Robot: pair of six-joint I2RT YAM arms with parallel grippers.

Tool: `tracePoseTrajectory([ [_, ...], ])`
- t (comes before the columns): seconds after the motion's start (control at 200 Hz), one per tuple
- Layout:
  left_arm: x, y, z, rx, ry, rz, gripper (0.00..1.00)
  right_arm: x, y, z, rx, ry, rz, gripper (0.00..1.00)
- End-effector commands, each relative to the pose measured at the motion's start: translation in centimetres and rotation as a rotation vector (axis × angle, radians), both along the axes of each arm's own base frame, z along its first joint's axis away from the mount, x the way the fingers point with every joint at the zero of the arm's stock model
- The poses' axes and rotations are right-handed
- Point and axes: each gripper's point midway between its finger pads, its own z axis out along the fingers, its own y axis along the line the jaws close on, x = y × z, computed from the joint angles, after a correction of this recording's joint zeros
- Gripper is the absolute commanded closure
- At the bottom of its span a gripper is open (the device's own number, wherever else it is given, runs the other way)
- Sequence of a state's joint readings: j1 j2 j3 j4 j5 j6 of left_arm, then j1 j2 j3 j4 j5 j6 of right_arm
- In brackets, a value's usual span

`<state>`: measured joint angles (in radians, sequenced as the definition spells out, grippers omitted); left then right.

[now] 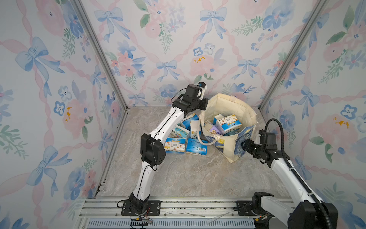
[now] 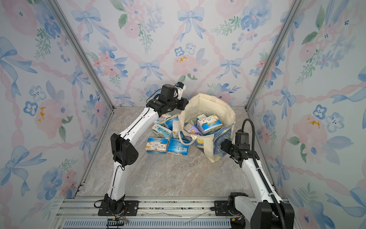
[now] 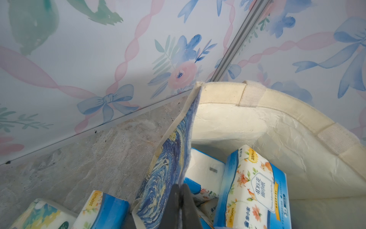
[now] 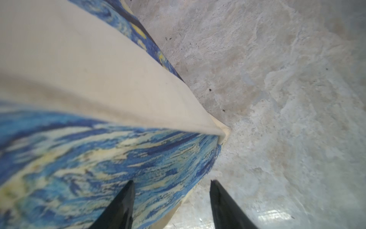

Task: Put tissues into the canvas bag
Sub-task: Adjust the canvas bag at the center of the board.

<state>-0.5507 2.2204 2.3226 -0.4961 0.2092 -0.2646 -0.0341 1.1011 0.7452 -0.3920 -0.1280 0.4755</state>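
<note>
The canvas bag (image 1: 227,105) (image 2: 206,105) stands open at the back of the table, cream inside, blue-and-yellow swirls outside. Tissues (image 1: 227,123) (image 2: 209,124) lie in it, among them a lavender pack (image 1: 214,130). Several more packs (image 1: 197,147) (image 2: 156,145) are heaped on the table beside it. My left gripper (image 1: 205,104) (image 3: 181,185) is shut on the bag's upper side wall (image 3: 174,158), holding it up. My right gripper (image 1: 245,144) (image 4: 172,182) is open low at the bag's painted outer side (image 4: 99,158), whose edge runs between its fingers.
The marble table (image 1: 188,174) is walled by flowered panels on three sides, with metal posts (image 1: 277,79) in the back corners. The bag's loose handle (image 1: 200,136) hangs over the packs outside. An aluminium rail (image 1: 188,204) carries both arm bases at the front.
</note>
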Motion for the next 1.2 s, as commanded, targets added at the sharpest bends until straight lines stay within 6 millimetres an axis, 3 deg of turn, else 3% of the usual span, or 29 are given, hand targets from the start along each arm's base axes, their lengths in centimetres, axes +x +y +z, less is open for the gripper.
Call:
tracePoseTrajectory([
  [0.0,-0.2,2.1,1.7,0.022,-0.024,0.065,1.0,4.9,-0.3,3.8,-0.002,-0.173,0.003,0.39],
  [0.22,-0.3,3.2,1.8,0.032,-0.021,0.09,1.0,10.8,-1.0,4.8,-0.016,-0.234,0.005,0.39],
  [0.415,-0.7,5.3,2.8,0.049,-0.034,0.142,1.0,15.7,-0.1,4.5,0.044,-0.236,0.05,0.39],
  [0.7,-3.1,6.4,2.7,0.047,0.006,0.164,1.0,20.0,2.3,2.1,0.112,-0.173,0.141,0.38],
  [0.805,-2.9,7.0,2.2,0.066,0.008,0.195,1.0,19.9,2.4,2.4,0.094,-0.163,0.157,0.38],
  [0.965,-1.8,8.4,1.8,0.052,0.027,0.234,1.0,17.1,-0.4,5.2,-0.003,-0.202,0.108,0.34],
  [1.05,-1.4,9.1,2.0,0.035,0.035,0.247,1.0,14.6,-0.9,8.7,-0.076,-0.253,0.123,0.32],
  [1.195,-1.3,9.3,2.5,0.026,0.026,0.251,1.0,10.7,0.5,13.7,-0.192,-0.333,0.18,0.28],
])
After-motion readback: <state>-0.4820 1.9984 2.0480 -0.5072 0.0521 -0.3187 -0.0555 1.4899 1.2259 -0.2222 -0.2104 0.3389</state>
